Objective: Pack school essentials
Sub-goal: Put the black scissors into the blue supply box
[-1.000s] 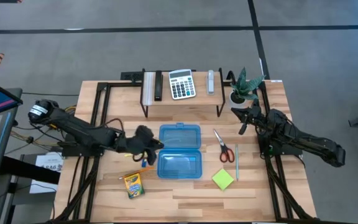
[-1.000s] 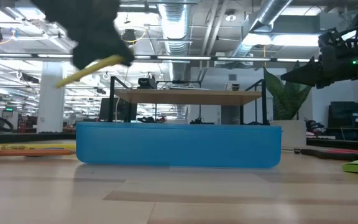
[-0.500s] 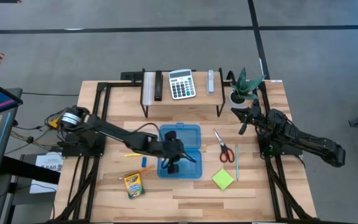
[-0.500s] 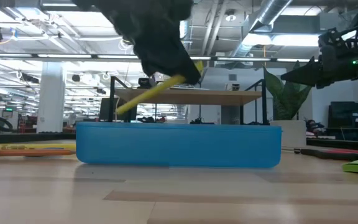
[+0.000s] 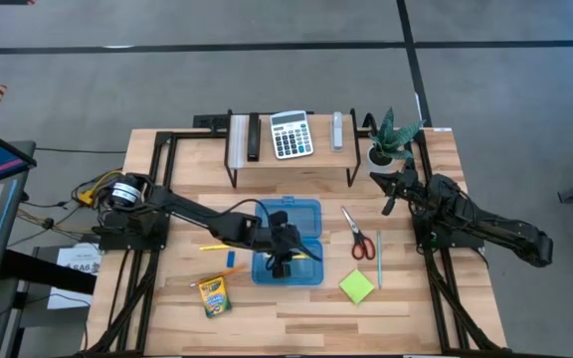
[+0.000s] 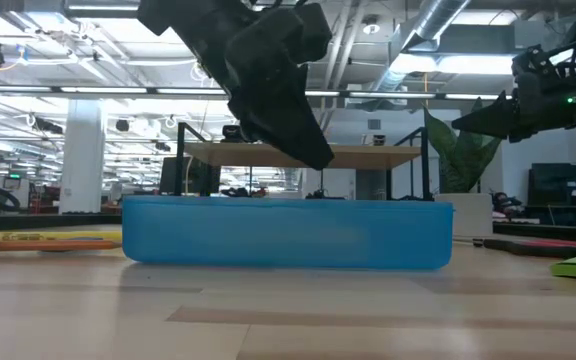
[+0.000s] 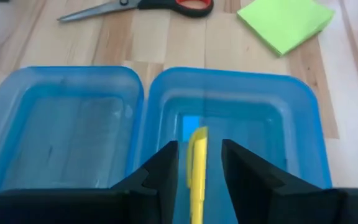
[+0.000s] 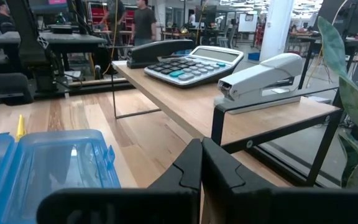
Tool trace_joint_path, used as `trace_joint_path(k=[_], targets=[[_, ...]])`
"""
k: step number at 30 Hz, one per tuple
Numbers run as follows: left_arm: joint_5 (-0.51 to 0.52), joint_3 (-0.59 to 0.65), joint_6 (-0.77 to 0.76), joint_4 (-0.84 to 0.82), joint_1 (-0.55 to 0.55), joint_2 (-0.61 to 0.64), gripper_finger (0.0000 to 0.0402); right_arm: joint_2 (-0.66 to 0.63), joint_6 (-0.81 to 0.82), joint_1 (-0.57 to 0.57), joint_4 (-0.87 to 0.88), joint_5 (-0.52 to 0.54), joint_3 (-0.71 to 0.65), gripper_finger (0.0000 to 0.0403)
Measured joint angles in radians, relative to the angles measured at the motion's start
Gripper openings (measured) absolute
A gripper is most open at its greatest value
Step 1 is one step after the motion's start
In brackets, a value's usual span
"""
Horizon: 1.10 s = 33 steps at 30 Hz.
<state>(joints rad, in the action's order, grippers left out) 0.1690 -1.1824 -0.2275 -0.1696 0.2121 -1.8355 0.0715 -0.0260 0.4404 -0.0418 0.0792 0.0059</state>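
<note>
An open blue plastic box (image 5: 288,242) lies on the table, its two halves side by side (image 7: 229,134). My left gripper (image 5: 281,263) hangs over the near half, fingers pointing down (image 6: 313,155). A yellow pencil (image 7: 197,171) shows between its open fingers, running along them, with a small bright blue piece (image 7: 191,124) at its far end. Another pencil (image 5: 216,248), the crayon box (image 5: 212,295), red-handled scissors (image 5: 359,234), green pen (image 5: 379,261) and lime sticky pad (image 5: 357,286) lie flat on the table. My right gripper (image 5: 390,191) waits shut near the plant. My left gripper has a finger (image 7: 160,171) on each side of the yellow pencil, coming from above. The blue box floor shows in the gap on both sides of the pencil. I cannot tell whether the gripper touches the pencil.
A raised shelf (image 5: 291,164) at the far side carries a calculator (image 5: 290,133), a stapler (image 5: 337,129) and dark bar-shaped items. A potted plant (image 5: 392,135) stands at the far right. Bare wood shows in front of the box along the near edge.
My left gripper has moved from the pencils at the table's left toward the right, carrying a yellow pencil, and now sits lower over the box's near half, tipped more downward. The pencil that stuck out slanting below it in the low view no longer shows there.
</note>
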Motion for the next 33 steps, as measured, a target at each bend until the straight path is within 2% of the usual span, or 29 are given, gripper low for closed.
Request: trace_joint_path(k=[8,16,20,33], targets=[[0.023,0.0,0.022,0.009,0.017,0.036,0.0136,0.0,0.0,0.0,0.0,0.0,0.0,0.0028],[0.21,0.021,0.103,0.012,0.127,0.156,0.0118,0.0,0.0,0.0,0.0,0.0,0.0,0.0029],[0.265,0.105,0.091,0.06,0.15,0.219,0.0113,0.0,0.0,0.0,0.0,0.0,0.0,0.0027],[0.255,0.423,0.128,0.473,0.158,0.397,0.0112,0.0,0.0,0.0,0.0,0.0,0.0,0.0027]])
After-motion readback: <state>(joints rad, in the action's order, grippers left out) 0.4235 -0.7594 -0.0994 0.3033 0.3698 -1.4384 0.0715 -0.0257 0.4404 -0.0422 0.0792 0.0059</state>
